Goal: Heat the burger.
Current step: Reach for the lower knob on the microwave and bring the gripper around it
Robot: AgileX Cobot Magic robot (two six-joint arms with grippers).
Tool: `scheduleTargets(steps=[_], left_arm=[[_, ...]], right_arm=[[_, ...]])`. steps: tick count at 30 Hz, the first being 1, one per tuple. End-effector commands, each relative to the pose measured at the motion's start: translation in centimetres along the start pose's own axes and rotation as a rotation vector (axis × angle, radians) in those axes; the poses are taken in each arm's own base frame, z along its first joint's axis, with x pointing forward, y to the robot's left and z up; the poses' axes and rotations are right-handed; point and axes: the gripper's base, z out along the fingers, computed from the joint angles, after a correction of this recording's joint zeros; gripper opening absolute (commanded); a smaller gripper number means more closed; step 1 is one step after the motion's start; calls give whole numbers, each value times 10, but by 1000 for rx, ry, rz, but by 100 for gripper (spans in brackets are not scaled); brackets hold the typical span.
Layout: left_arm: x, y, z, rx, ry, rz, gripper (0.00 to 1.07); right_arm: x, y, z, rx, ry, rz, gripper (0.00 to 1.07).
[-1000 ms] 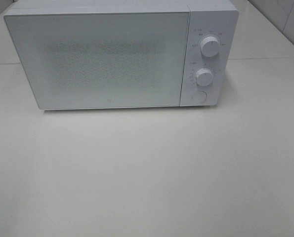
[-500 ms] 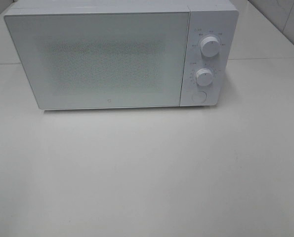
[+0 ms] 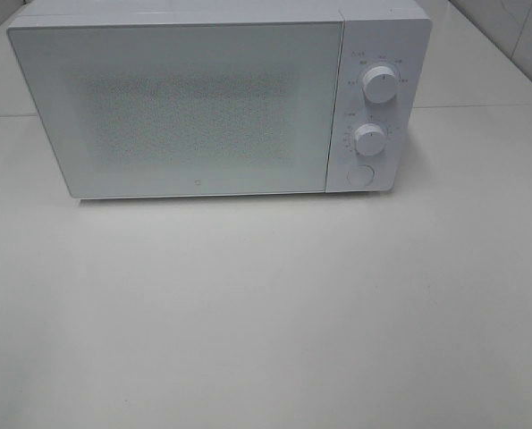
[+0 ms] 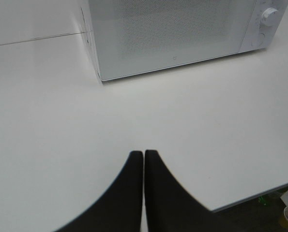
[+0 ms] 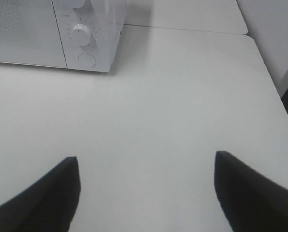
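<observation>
Microwave (image 3: 203, 98) on table (image 3: 266, 313), door closed. No burger in sight; possibly behind frosted door, cannot tell. Over table: left claw (image 4: 144, 154) closed, empty; right claw (image 5: 146, 157) wide open, empty. Step unclear. Likely next: right claw to lower knob (image 3: 369, 138) or round button (image 3: 361, 175).

only the fingers of each arm show, and only in the wrist views. the left fingers (image 4: 128, 186) are matte black all over, one even dark tone. each is a long wedge, broad where it leaves the picture's edge. its outer side sweeps in a smooth concave curve to a narrow, blunt, slightly rounded tip, and its inner side is straight. the right fingers (image 5: 54, 191) are the same matte black and also wedge-shaped, with a straight inner side, a sloping outer edge and a bluntly cornered tip. their outlines look soft and a little blurred.
</observation>
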Motion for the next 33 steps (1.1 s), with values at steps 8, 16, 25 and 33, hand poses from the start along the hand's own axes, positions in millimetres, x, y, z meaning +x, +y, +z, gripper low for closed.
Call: scheduleTargets(steps=[8,16,25,33], left_arm=[[1,-1,-2,3,-29,3,0],[1,-1,-2,7,-29,0,0],[1,-1,-2,8,-30,0,0],[1,-1,-2,8,-30,0,0]], right_arm=[[-50,2,27,-9,-119,-10,70],[-81,5,73,-17,-142,-24,70],[-100,10,131,-36,-143,-21,70],[-110,13,172,-49,-217,-9,70]])
